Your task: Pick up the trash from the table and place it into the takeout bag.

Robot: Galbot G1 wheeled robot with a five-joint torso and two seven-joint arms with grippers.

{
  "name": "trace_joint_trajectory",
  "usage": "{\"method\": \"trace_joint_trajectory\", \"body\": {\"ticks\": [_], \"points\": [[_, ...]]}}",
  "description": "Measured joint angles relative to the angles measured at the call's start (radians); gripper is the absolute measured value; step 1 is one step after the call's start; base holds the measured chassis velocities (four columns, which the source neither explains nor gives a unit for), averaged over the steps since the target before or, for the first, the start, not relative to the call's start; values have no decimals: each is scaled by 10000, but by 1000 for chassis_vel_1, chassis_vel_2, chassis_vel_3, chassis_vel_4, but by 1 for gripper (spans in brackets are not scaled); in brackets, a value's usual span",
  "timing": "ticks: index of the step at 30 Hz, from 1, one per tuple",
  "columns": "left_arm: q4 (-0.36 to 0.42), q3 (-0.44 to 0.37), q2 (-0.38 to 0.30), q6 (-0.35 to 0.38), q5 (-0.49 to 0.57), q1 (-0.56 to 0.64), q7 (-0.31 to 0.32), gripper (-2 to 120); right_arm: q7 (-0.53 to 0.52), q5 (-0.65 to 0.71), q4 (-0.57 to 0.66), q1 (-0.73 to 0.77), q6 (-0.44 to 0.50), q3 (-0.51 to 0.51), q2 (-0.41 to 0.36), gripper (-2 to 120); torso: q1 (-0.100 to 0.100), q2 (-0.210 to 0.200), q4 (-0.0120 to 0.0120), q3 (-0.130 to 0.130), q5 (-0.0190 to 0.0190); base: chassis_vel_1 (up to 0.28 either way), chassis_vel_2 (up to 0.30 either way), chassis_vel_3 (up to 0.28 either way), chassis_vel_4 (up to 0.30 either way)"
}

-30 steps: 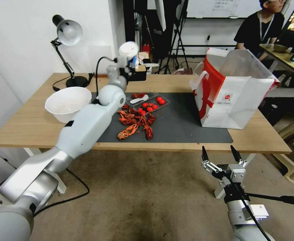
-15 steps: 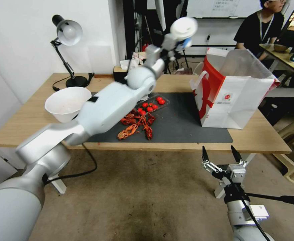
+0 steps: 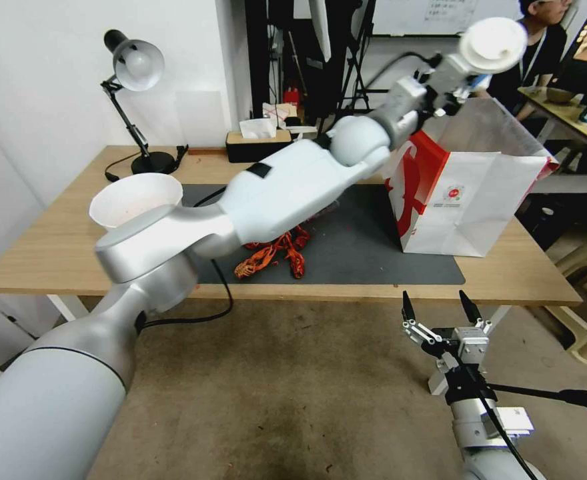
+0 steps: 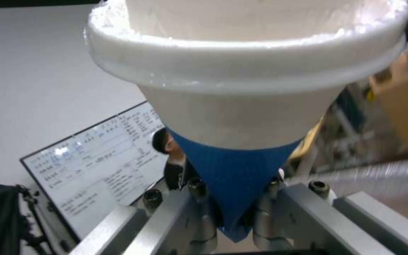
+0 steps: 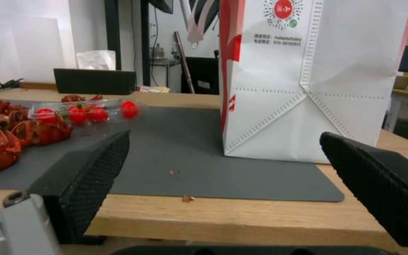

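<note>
A blue-and-white lidded paper cup (image 3: 492, 45) hangs tilted in the air, with my left gripper (image 3: 462, 69) shut on its blue lower part. In the left wrist view the cup's white lid and upper wall (image 4: 246, 53) loom close, and the blue base (image 4: 234, 177) sits between the fingers. The cup is above the far rim of the takeout bag (image 3: 467, 180), which stands open on the right end of the table (image 3: 53, 253). My right gripper (image 3: 439, 310) waits open in front of the table's front edge, facing the bag (image 5: 308, 88).
Red crayfish shells (image 3: 270, 257) lie on the dark mat (image 3: 360, 247), with a clear tray of cherry tomatoes (image 5: 86, 111) behind them. A white bowl (image 3: 133, 197), a desk lamp (image 3: 133, 67) and a tissue box (image 3: 260, 137) stand at the left and back.
My left arm has swung right and upward with the cup, from above the mat's left part to above the bag. The right arm has not moved.
</note>
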State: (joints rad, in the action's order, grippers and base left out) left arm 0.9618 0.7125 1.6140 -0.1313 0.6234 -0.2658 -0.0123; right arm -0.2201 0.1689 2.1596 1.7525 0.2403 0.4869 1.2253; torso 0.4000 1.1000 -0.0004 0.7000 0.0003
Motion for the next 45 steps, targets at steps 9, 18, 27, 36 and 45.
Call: {"method": "trace_joint_trajectory", "body": {"ticks": [9, 18, 27, 36, 45], "points": [[-1821, 864, -27, -796, -2676, -417, -576, 3, 12, 72, -41, 23, 100, 73, 13, 100, 1, 0, 6, 1, -4, 0, 0, 0, 0], [-2111, 924, -40, -1271, -3300, -430, -1001, 3, 17, 99, -72, -15, 109, 82, 8, 100, 1, 0, 3, 1, -4, 0, 0, 0, 0], [-2295, 941, -51, -1547, -3654, -428, -1058, 11, 17, 118, -104, -50, 109, 94, -5, 100, 0, 0, 4, 1, -4, 0, 0, 0, 0], [-2145, 999, -55, -1634, -3780, -480, -1044, 46, 10, 128, -121, -63, 109, 106, 10, 100, 0, 0, 4, 1, -4, 0, 0, 0, 0], [-2225, 1134, -58, -1716, -3799, -567, -1026, 74, -1, 151, -101, -72, 109, 124, 4, 100, 1, 0, 4, 0, -4, 0, 0, 0, 0]]}}
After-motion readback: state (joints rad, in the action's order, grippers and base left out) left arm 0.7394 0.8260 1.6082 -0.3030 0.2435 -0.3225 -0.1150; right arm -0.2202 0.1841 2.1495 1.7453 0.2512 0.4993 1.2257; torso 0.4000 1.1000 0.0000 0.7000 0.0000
